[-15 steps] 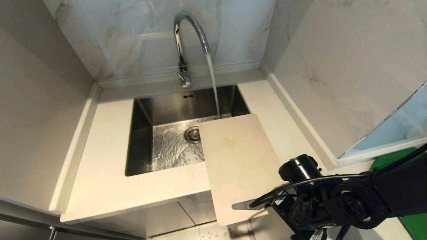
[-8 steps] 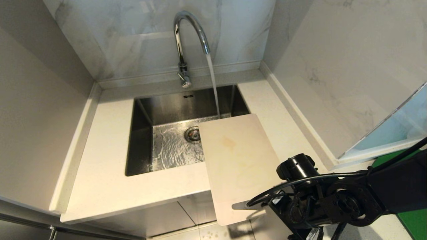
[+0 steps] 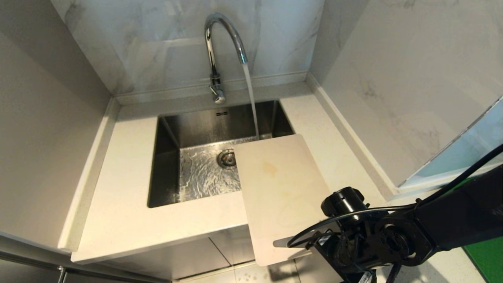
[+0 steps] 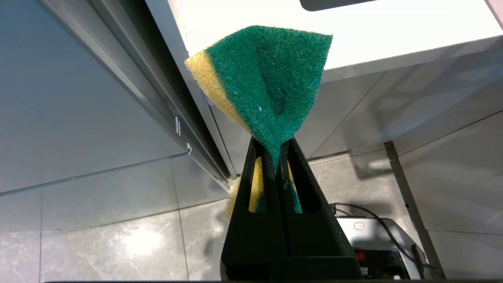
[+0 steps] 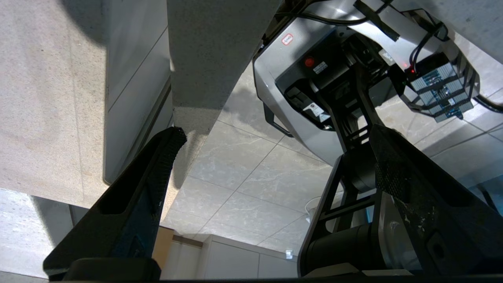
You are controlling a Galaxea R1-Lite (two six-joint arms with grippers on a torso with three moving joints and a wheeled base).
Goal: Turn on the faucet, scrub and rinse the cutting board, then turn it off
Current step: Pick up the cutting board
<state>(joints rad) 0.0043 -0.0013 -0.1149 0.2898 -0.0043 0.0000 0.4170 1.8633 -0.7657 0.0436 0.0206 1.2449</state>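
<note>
The chrome faucet [image 3: 220, 39] is running, and its stream [image 3: 251, 102] falls into the steel sink [image 3: 167, 157] just behind the cutting board [image 3: 279, 184]. The cream board, with a faint yellow stain, lies flat over the sink's right front corner and overhangs the counter's front edge. My right arm [image 3: 353, 232] hangs by the board's near right corner. Its right gripper [image 5: 277, 131] is open with only floor tiles between the fingers. My left gripper [image 4: 277, 147], parked above counter height in front of the cabinet, is shut on a green-and-yellow sponge [image 4: 267, 78].
The white counter [image 3: 125, 196] surrounds the sink, with marble walls close behind and to the right. A glass pane [image 3: 463, 157] and a green mat [image 3: 485, 255] sit at the far right. The robot's base [image 5: 314, 78] stands on the tiled floor below.
My right arm has shifted a little left and lower, closer to the board's near right corner. The board and the running water are unchanged.
</note>
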